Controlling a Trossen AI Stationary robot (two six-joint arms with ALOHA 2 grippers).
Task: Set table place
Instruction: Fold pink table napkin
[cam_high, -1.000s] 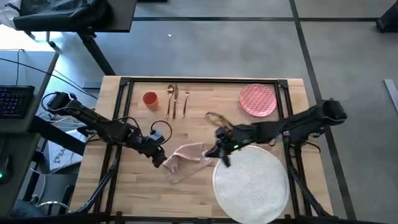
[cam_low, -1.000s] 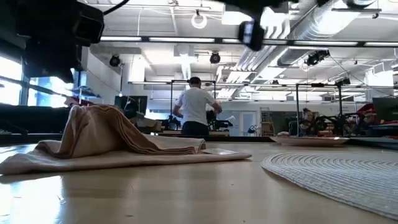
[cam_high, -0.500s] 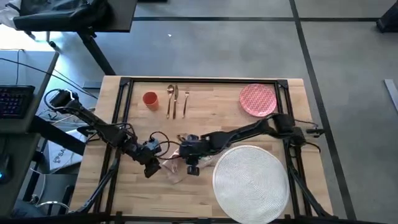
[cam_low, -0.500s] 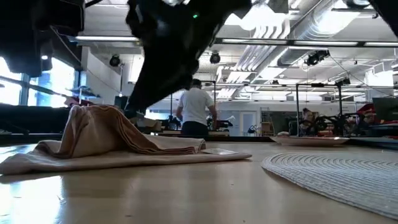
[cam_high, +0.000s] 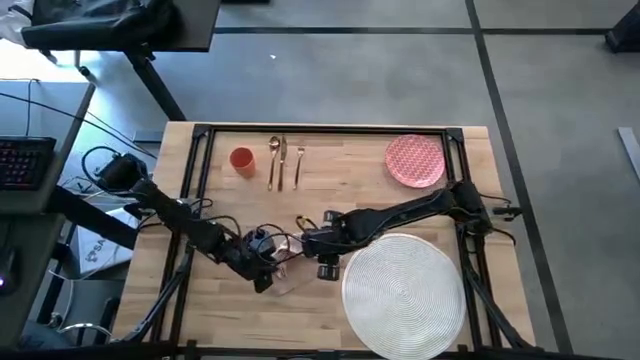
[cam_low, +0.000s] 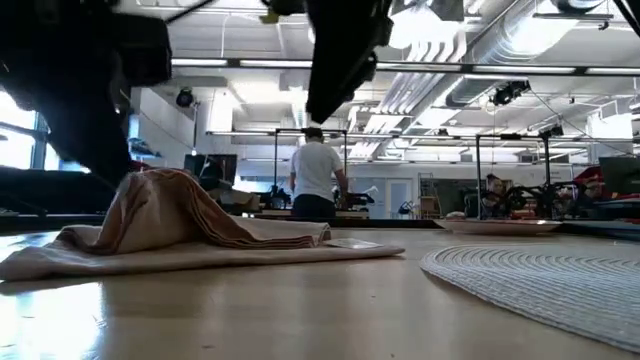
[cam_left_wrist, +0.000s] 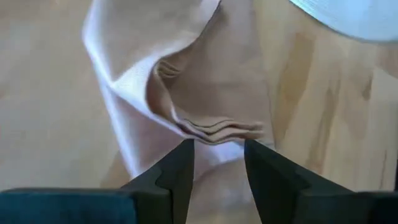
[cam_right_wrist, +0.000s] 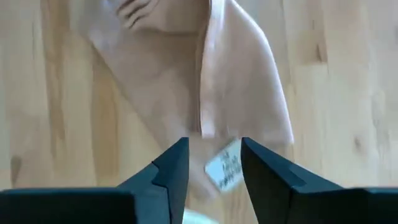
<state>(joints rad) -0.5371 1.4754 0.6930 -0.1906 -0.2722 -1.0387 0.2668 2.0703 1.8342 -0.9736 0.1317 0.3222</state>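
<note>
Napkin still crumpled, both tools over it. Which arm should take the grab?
Probably left: the left tool is open with a raised fold of the napkin between its fingertips. The right tool frames only a flat edge and label.

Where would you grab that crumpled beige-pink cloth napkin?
Probably at the raised ridge of folds on the crumpled beige-pink cloth napkin, from above. It stands proud of the light-wood table, so fingers can close around it; the flat edges offer nothing to pinch.

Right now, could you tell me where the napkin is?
In the high view, the napkin lies crumpled on the table, left of the placemat, between the left pincer and the right pincer.
</note>
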